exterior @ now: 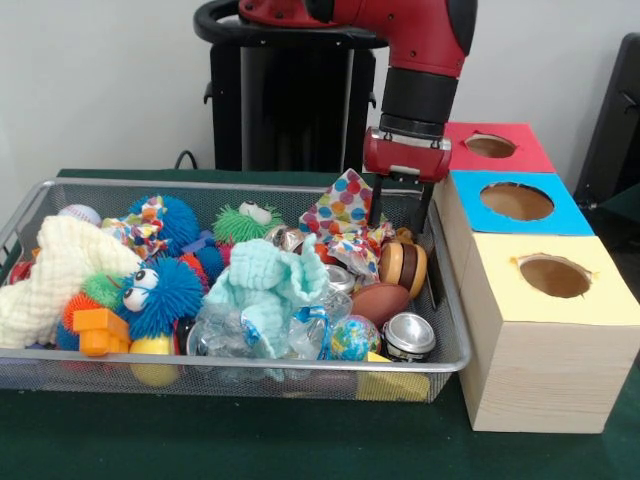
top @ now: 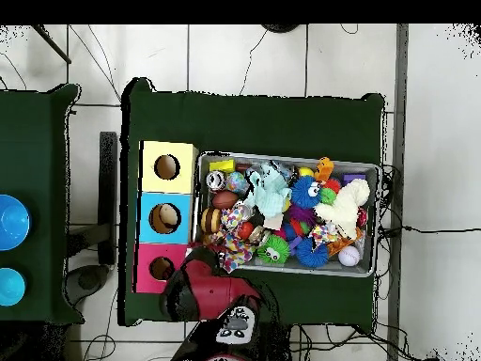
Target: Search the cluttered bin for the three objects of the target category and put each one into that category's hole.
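Nearest the frame's bottom, cans and balls crowd my wire bin (exterior: 60,372). Beyond, centre-right, my claw (exterior: 402,222) hangs spread and empty beside the polka-dot cloth (exterior: 340,205). I'm searching; next I must choose a target, for the holed boxes (exterior: 548,330) at right.

The arm (exterior: 420,40) has a glossy red shell with a black cylindrical wrist section, then a red block with a pale plate. The pincer (exterior: 402,212) has thin black fingers (exterior: 377,205).
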Controlling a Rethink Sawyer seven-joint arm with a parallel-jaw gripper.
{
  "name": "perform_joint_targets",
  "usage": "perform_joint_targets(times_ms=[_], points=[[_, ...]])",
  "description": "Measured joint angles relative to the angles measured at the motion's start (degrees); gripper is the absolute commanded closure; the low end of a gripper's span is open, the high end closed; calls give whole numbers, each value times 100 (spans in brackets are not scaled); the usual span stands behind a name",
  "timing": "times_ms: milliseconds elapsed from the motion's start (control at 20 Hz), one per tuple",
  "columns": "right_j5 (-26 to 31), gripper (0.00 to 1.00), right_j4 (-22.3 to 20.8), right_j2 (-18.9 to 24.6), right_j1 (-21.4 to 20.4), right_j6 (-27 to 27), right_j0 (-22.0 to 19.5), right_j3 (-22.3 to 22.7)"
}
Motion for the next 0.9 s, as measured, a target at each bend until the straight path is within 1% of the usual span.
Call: perform_joint_targets(times_ms=[150,400,450,700,900], points=[[0,0,109,-1,137,0,-5,-2],[46,0,128,55,262,0,-85,-2],[142,0,129,160,318,0,-209,-3],[395,0,131,400,355,0,-492,-8],[639,0,126,705,354,0,-882,-40]])
